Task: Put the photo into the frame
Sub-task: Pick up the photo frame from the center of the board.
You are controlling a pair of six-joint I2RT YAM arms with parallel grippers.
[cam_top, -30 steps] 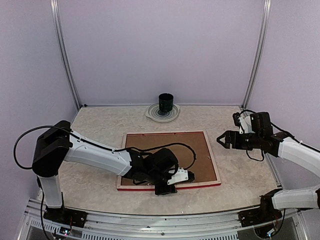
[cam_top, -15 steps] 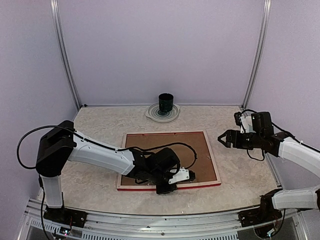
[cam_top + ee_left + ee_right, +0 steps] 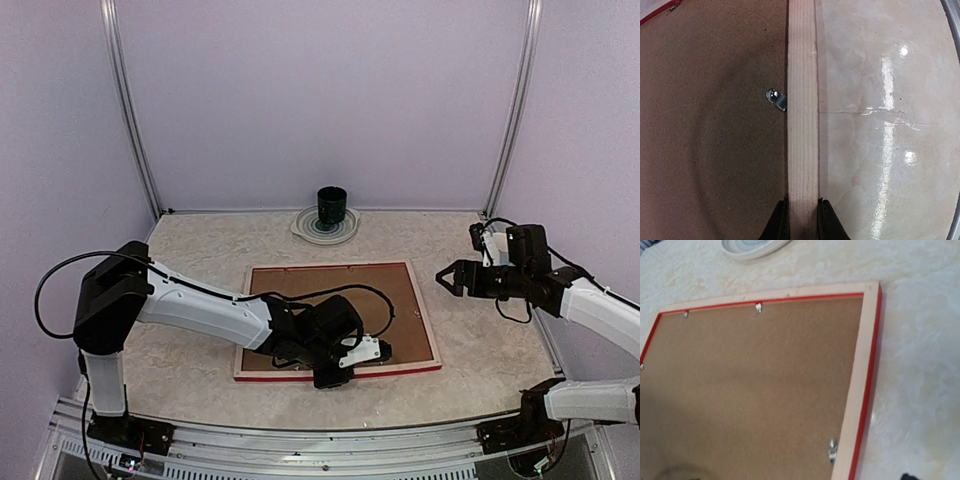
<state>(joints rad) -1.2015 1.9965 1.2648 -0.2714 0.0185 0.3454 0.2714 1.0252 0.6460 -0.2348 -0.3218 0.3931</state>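
Pale marbled table point(image 3: 200, 250), lilac walls on three sides.

Top view: the frame point(image 3: 425, 310) lies face down at centre with the brown backing board point(image 3: 405, 335) uppermost and its red edge toward the arm bases. The left gripper point(image 3: 328, 376) is at the near rail. The right gripper point(image 3: 445, 278) hangs off the frame's right side, fingers spread, grasping nothing. A dark cup point(image 3: 332, 205) stands on a white plate point(image 3: 300, 228) at the back.

Left wrist view: both fingers point(image 3: 781, 222) pinch the pale wood rail; a metal clip point(image 3: 776, 97) sits beside it.

Right wrist view: one corner of the frame, red-edged, flat on the table.
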